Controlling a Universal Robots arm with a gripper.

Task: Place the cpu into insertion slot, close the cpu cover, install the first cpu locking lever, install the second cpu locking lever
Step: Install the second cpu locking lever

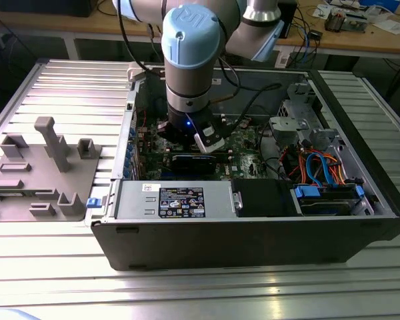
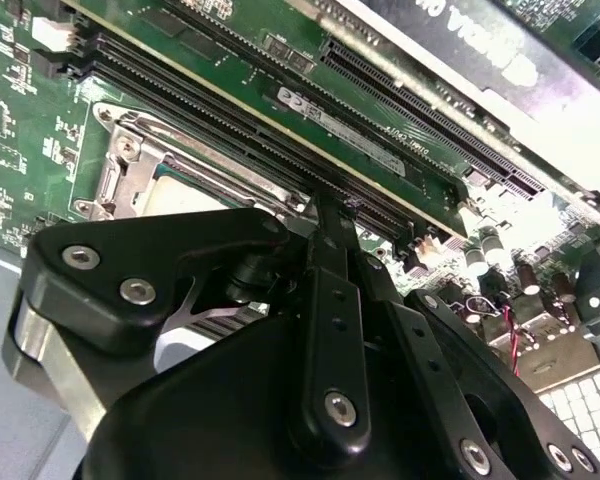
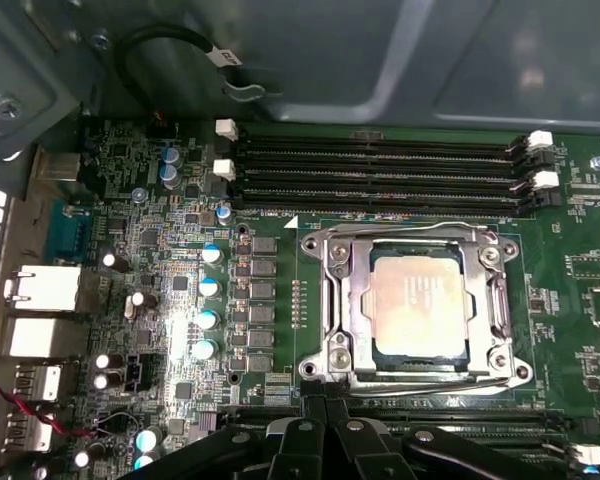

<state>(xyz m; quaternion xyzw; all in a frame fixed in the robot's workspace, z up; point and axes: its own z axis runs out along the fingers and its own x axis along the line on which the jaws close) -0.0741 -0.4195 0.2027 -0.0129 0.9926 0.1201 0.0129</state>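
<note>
The first wrist view is showing the cpu (image 3: 421, 305) sitting under the cpu cover (image 3: 417, 243), while the gripper (image 3: 325, 402) is looking pressed together, pinching nothing.

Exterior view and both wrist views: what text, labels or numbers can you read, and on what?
Black label on the silver housing: print too small to read.
cpu top: markings too faint to read.
Memory module sticker: blurred.
Expansion card lettering: cut off, unreadable.
Nothing legible to quote.
</note>
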